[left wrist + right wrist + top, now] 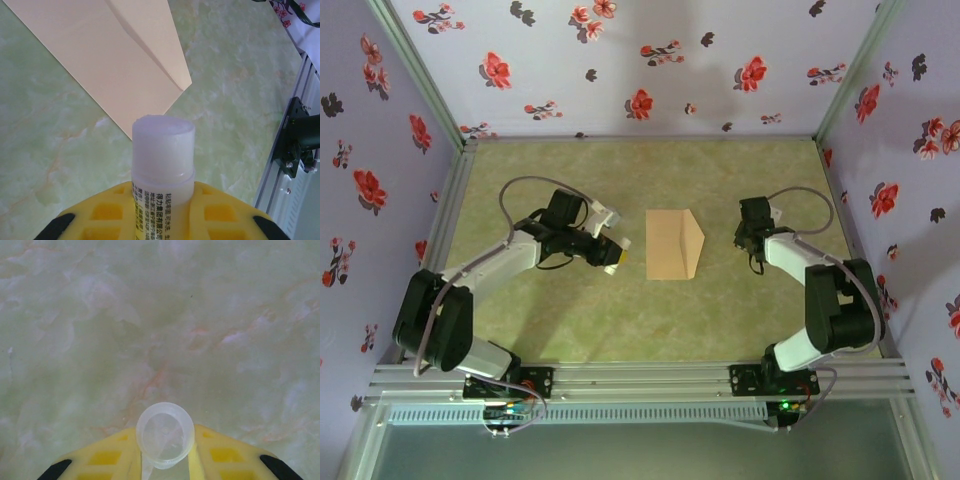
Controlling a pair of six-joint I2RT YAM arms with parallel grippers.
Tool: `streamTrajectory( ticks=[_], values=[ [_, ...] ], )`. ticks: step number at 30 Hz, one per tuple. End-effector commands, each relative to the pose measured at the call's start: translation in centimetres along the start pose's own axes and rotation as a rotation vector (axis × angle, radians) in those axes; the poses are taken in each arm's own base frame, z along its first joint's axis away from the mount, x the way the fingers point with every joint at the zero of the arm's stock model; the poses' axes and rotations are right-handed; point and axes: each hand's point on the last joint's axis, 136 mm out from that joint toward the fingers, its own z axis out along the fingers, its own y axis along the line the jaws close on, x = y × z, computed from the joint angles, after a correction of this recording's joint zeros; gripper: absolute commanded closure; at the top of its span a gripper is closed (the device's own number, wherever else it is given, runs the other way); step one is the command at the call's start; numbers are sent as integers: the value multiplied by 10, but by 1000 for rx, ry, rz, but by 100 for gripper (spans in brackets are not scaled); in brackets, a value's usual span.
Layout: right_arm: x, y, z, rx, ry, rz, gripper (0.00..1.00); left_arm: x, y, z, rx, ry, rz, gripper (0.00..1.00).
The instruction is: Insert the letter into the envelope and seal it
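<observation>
Left hand (612,256) grips glue stick (163,155) (uncapped).

The envelope (674,245) lies in the middle of your counter (720,320). Left of it, your left fingers (107,212) hold a glue stick (162,150) pointing toward the envelope. Right of it, apart, your right fingers (107,457) hold the cap (165,435) over the counter.
</observation>
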Motion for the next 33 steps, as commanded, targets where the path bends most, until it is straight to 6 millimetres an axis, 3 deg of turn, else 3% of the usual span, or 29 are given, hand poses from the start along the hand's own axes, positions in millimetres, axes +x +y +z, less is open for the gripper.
streamTrajectory(
  ticks=[1,12,20,28,33],
  values=[
    [-9,-4,8,30,-53,43,73,-6,-4,4,31,-21,3,100],
    [9,-5,25,30,-14,55,68,-4,1,11,32,-23,-21,100],
    [12,-3,25,16,-2,61,56,-2,2,11,31,-15,-22,100],
    [5,1,12,-25,-26,74,44,-4,1,10,32,-23,-19,100],
    [-9,10,-14,-92,-59,92,36,-12,-2,8,35,-42,-26,100]
  ],
)
